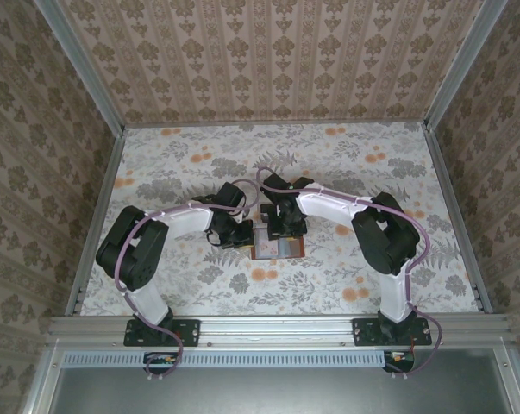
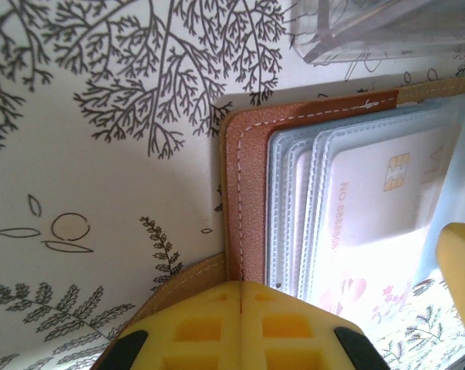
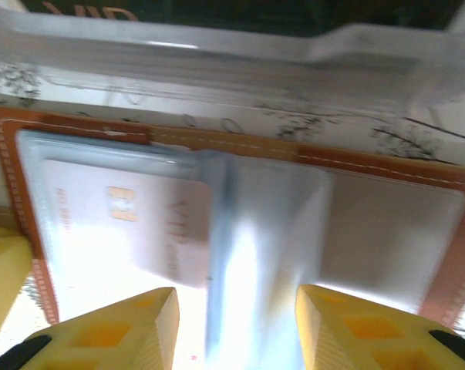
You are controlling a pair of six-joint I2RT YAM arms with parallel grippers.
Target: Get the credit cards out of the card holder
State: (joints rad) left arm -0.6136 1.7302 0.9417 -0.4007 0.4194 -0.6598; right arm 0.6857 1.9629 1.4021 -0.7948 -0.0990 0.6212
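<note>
Left wrist view: pale pink card (image 2: 386,208) in the card holder (image 2: 251,193) reads "NO 8888…" along one edge, last digits unclear; right wrist view: same card reads "VIP" beside its gold chip, small print blurred; dark surface (image 3: 217,9) beyond the clear tray (image 3: 217,54) shows gold "VIP", partly cut off.

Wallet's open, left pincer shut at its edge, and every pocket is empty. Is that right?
Not quite. The pockets are not all empty: a pale card with a chip sits in a clear pocket, as the left wrist view shows. The rest stands: the wallet lies open and the left pincer is shut at its edge.
</note>
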